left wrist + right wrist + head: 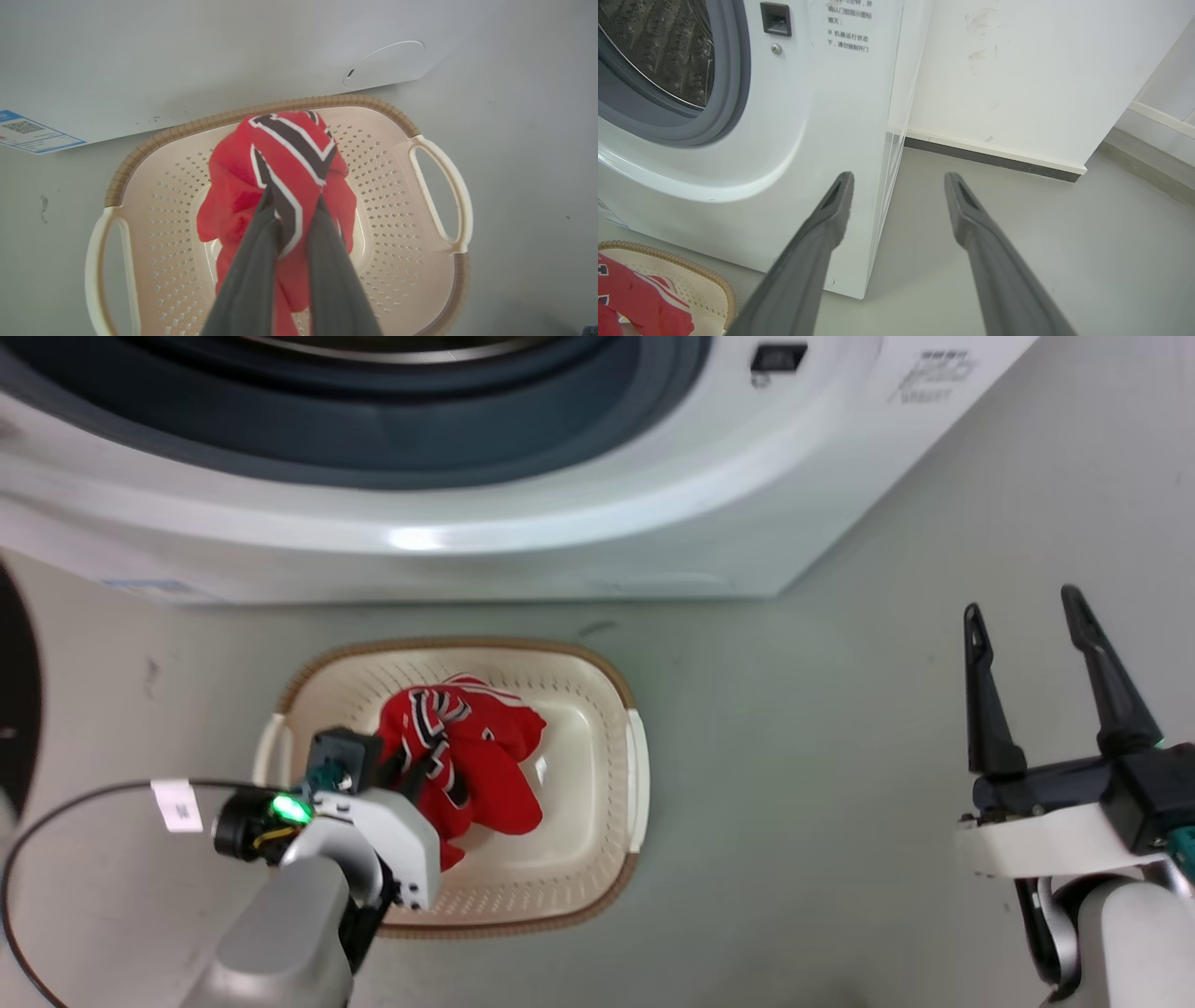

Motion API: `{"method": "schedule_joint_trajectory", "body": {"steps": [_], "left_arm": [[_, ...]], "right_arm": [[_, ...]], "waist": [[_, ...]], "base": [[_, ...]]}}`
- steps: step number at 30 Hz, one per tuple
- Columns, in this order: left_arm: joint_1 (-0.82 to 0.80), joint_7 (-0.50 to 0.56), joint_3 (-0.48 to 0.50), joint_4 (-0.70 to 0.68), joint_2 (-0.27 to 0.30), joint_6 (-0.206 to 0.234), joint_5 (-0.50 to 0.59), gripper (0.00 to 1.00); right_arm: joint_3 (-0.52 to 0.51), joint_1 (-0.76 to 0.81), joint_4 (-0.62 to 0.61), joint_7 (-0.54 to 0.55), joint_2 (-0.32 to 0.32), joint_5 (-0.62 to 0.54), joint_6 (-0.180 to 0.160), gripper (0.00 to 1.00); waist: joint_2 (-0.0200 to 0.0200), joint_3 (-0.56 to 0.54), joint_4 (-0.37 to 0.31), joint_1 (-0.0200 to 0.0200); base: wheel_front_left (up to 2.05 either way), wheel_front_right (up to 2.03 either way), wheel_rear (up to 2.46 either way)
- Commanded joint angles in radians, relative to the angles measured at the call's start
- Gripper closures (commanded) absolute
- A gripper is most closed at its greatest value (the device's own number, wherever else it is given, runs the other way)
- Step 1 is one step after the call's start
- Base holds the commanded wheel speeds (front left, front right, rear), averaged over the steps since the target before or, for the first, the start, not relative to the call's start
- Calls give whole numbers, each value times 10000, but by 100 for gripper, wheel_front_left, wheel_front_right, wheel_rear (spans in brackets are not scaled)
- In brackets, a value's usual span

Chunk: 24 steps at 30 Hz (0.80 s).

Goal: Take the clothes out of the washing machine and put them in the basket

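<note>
There were one washer [560, 523], one basket [602, 709], one bundle of red clothes [495, 775] between the left claw [295, 198]'s fingers, and a second, right claw [1022, 602].

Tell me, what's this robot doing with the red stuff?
It's unloading laundry. Its left hand is shut on the red clothes, holding them over the middle of the basket, which sits on the floor in front of the washer. The fabric hangs down into the basket but isn't let go yet. The right hand is open and empty, off to the side.
</note>
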Motion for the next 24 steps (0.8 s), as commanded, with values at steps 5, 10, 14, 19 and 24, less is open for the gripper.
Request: {"method": "schedule_joint_trajectory", "body": {"steps": [5, 10, 14, 19, 24], "left_arm": [[-1183, -145, -193, 1321, -12, -14, -76, 100], [-1960, -214, -237, 2204, 3, -17, -119, 100], [-2354, -237, -350, 2713, -20, -18, -204, 100], [-2640, -247, -621, 3153, 33, -19, -386, 100], [-2665, -251, -705, 3394, 61, -19, -719, 100]], "right_arm": [[-89, -419, -256, -24, 5, 229, -7, 0], [-20, -644, -390, -24, 4, 365, -7, 0], [31, -831, -472, -24, 5, 491, -7, 0], [108, -944, -520, -24, 5, 650, -7, 0], [113, -962, -478, -24, 5, 721, -7, 0]], "waist": [[0, 1654, -733, -2], [0, 2448, -1005, -2], [0, 2928, -1178, -2], [0, 3331, -1357, -2], [0, 3407, -1423, -2]], "base": [[0, 0, 0], [0, 0, 0], [0, 0, 0], [0, 0, 0], [0, 0, 0]]}}
